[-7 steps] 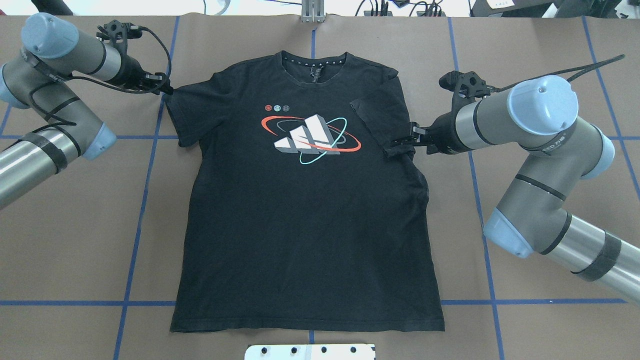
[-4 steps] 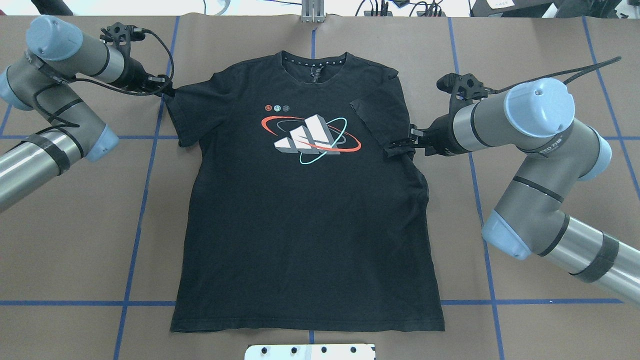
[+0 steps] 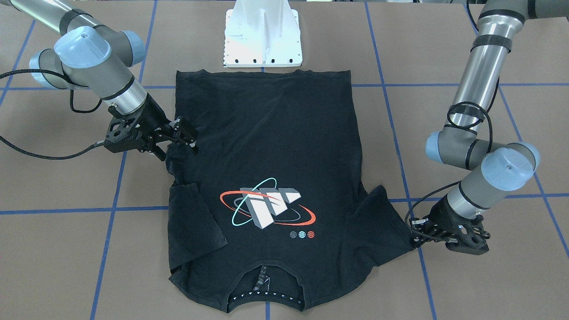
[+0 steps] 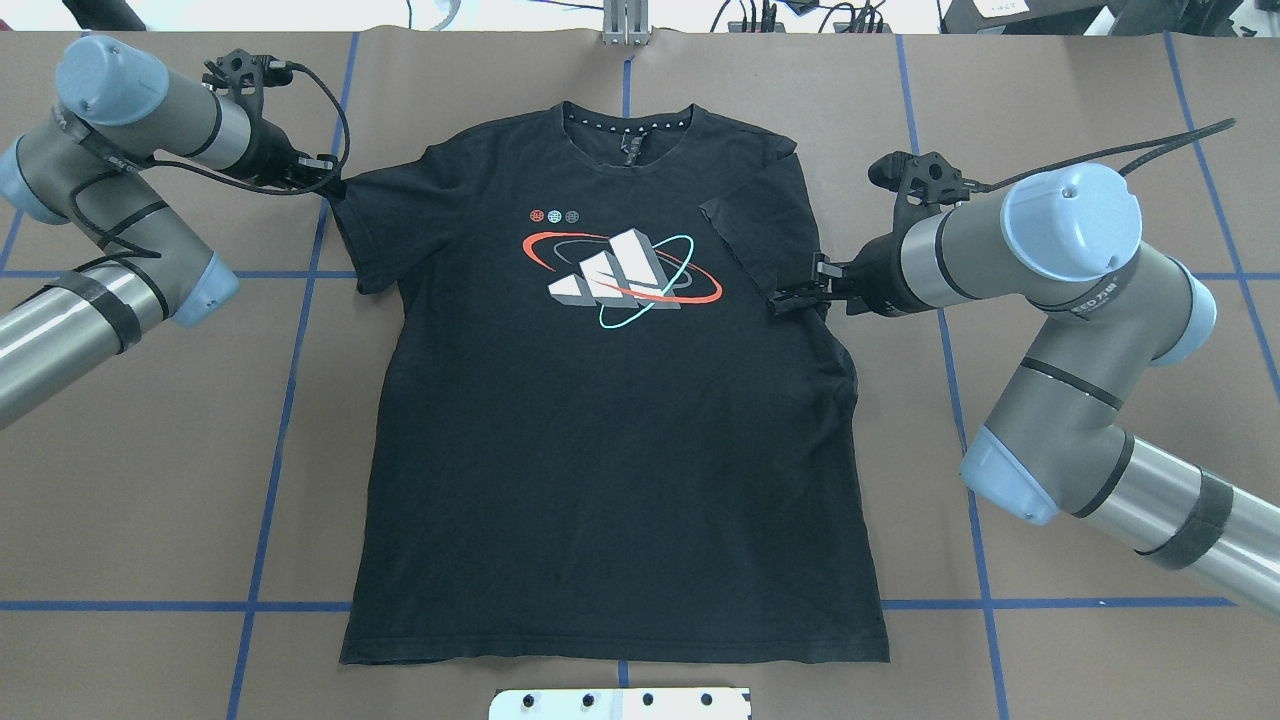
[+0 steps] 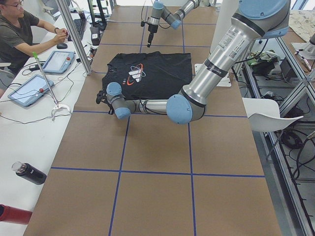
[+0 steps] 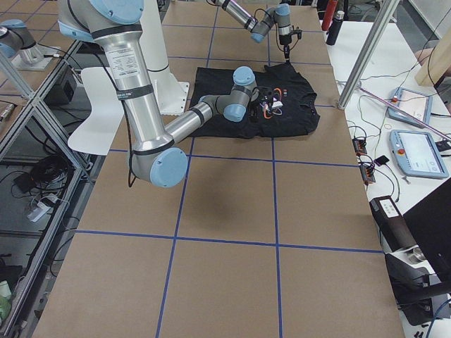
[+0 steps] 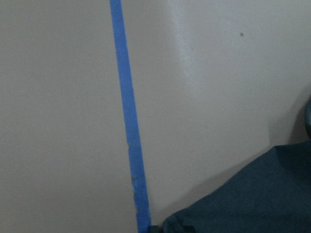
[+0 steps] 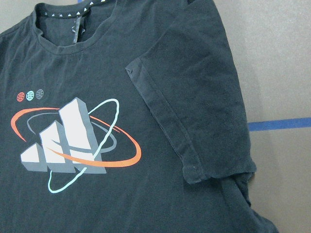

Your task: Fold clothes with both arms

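Observation:
The black T-shirt [image 4: 600, 450] lies flat, graphic [image 4: 615, 270] up, collar at the far edge. Its sleeve [image 4: 760, 230] on my right side is folded in over the chest and lies flat in the right wrist view [image 8: 194, 107]. My right gripper [image 4: 800, 285] hangs open just below that sleeve, its jaws spread over the shirt's side edge [image 3: 178, 151]. The other sleeve [image 4: 350, 230] is spread outward. My left gripper [image 4: 333, 183] sits low on the table at that sleeve's outer corner [image 3: 415, 241] and looks shut on it. The left wrist view catches only a patch of shirt fabric [image 7: 272, 194].
Blue tape lines [image 4: 290, 400] cross the brown table cover. The white base block [image 3: 262, 40] stands just behind the shirt's hem. A metal bracket [image 4: 625, 25] sits at the far edge. A seated person [image 5: 19, 34], tablets [image 5: 59, 61] and bottles [image 5: 29, 172] are beside the table.
Both arms shifted only slightly; the right arm's wrist crept toward the shirt and the left arm's wrist pivoted a little. The shirt lies as before.

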You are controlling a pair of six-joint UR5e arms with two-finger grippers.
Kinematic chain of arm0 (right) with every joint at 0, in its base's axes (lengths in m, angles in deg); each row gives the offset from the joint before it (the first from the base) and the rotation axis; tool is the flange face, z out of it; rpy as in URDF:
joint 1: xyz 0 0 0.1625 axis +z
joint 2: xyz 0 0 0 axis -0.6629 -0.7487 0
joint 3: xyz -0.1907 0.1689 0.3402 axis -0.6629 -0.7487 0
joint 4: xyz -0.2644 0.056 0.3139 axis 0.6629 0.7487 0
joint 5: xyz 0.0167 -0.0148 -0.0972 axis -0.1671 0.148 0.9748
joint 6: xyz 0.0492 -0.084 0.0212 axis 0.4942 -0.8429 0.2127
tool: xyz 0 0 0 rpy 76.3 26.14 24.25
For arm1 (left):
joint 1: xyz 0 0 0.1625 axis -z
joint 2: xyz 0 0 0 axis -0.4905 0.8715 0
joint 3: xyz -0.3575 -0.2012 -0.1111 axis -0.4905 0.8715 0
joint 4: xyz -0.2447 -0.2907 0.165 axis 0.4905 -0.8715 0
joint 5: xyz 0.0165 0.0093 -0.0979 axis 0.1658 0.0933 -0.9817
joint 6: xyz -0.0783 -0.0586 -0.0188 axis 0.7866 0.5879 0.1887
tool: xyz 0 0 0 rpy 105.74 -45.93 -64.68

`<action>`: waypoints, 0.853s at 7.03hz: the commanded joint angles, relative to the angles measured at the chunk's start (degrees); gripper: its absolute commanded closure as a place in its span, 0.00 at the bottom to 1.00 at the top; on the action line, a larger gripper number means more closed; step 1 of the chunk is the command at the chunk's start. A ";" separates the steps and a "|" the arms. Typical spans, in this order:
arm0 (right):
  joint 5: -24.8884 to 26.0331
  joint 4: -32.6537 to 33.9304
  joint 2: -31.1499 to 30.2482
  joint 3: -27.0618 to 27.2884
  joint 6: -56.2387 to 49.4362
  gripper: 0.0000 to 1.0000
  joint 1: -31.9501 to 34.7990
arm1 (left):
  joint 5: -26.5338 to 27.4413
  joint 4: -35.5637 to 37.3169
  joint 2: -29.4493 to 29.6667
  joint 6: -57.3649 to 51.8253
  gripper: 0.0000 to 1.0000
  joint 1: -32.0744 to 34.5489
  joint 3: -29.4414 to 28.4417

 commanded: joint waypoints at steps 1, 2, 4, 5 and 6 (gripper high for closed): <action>0.22 0.00 0.08 -0.34 -0.09 0.01 -0.20 | -2.88 0.97 -3.24 -0.07 1.00 3.61 6.53; 0.14 0.00 0.17 -0.34 -0.17 0.01 -0.20 | -4.82 2.28 -6.32 0.11 1.00 3.73 11.54; 0.05 -0.18 0.52 -0.69 -0.35 0.01 -0.20 | -4.84 2.74 -6.00 7.97 1.00 3.38 15.71; 0.05 -0.26 0.52 -0.78 -0.35 0.01 -0.20 | -4.75 2.74 -5.65 12.11 1.00 2.07 17.38; 0.05 -0.26 0.43 -0.78 -0.35 0.01 -0.20 | -4.40 2.74 -4.51 16.76 1.00 0.23 18.53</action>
